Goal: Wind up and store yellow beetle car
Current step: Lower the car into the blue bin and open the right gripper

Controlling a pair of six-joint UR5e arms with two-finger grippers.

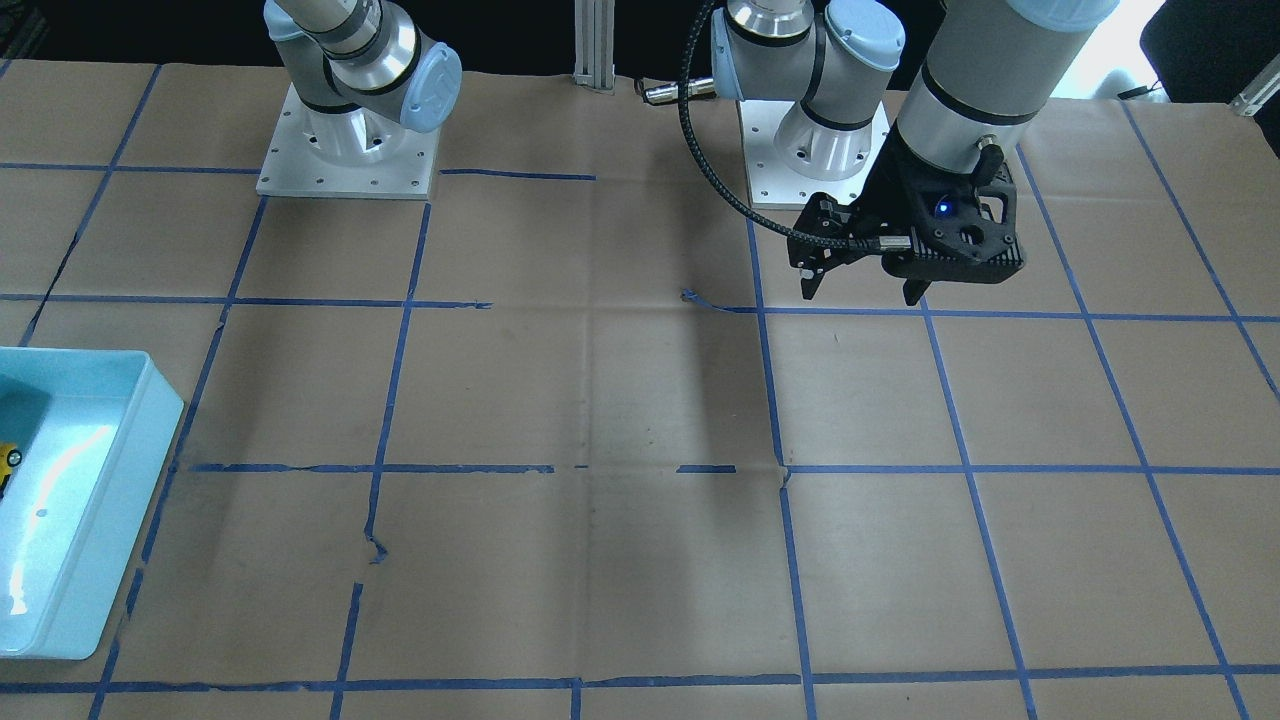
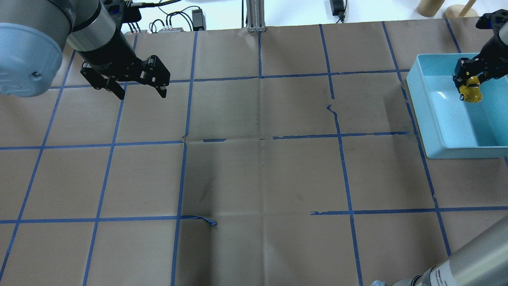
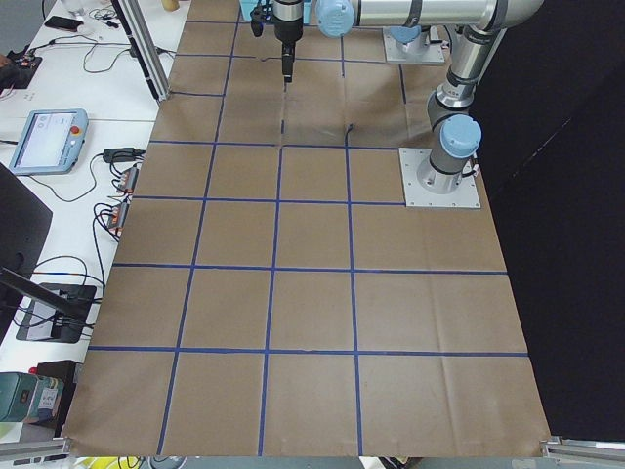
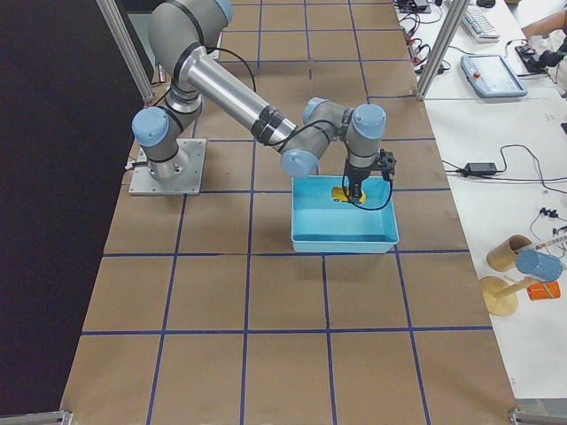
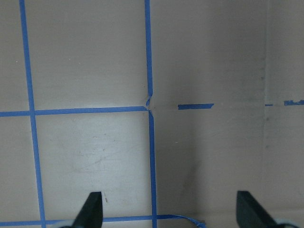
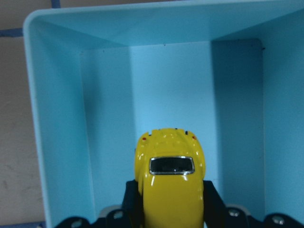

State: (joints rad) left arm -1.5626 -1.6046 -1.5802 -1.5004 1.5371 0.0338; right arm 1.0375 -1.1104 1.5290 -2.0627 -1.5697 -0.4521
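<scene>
The yellow beetle car (image 6: 169, 185) is gripped between my right gripper's fingers (image 6: 213, 199), its rear window facing the wrist camera. It hangs inside the light blue bin (image 6: 57, 118); I cannot tell if it touches the floor. The overhead view shows my right gripper (image 2: 470, 79) shut on the car (image 2: 472, 93) over the bin (image 2: 416, 99) at the table's right edge. The car is a sliver in the front-facing view (image 1: 8, 460). My left gripper (image 2: 141, 94) is open and empty, hovering above bare table at the far left; it also shows in the front-facing view (image 1: 860, 295).
The table is brown paper with a blue tape grid. An aluminium post (image 2: 254, 16) stands at the far edge. Cables and power bricks (image 2: 196, 18) lie beyond it. Wooden pieces (image 4: 509, 266) and a tablet (image 4: 492, 75) sit on the white side bench.
</scene>
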